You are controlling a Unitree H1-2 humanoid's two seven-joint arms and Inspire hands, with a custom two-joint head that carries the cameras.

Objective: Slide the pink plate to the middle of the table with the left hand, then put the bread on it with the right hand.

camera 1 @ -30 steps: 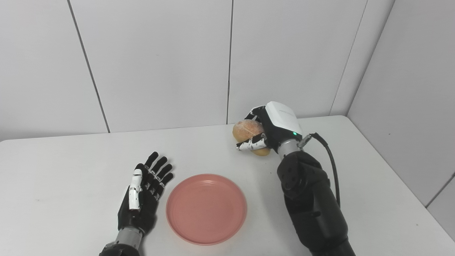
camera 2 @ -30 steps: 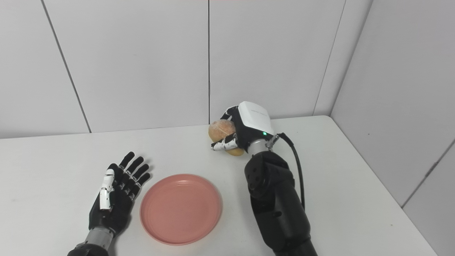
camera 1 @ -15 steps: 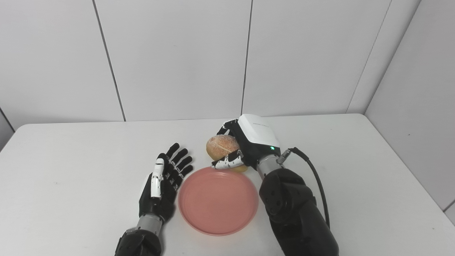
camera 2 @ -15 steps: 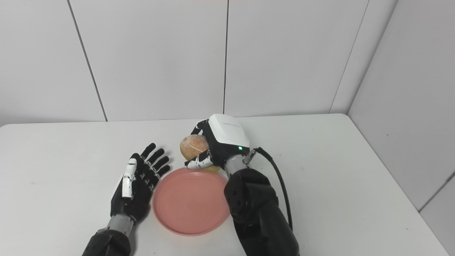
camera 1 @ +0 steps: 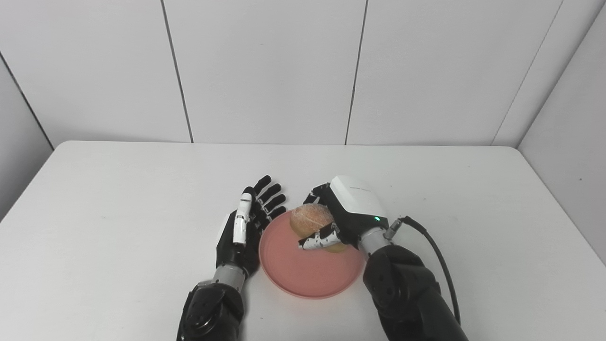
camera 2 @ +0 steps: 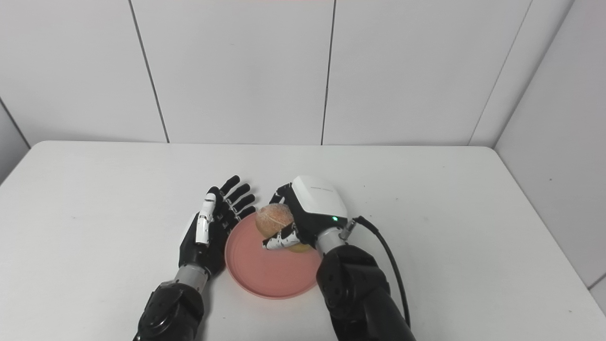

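Note:
The pink plate point(camera 1: 303, 272) lies on the white table near its front middle. My right hand point(camera 1: 348, 215) is shut on the round, crusty bread point(camera 1: 310, 220) and holds it over the far part of the plate; whether the bread touches the plate I cannot tell. My left hand point(camera 1: 246, 225) rests open and flat on the table, fingers spread, right against the plate's left rim. In the right eye view the bread point(camera 2: 273, 219) sits in the right hand point(camera 2: 312, 210) above the plate point(camera 2: 265, 272), with the left hand point(camera 2: 210, 225) beside it.
The white table point(camera 1: 118, 203) runs to white wall panels at the back and on the right. A black cable point(camera 1: 435, 251) trails from my right wrist over the table's right half. Nothing else stands on the table.
The camera has swung, shifting the whole scene. My right hand has carried the bread from behind the plate to over its far part. The left hand stays open beside the plate.

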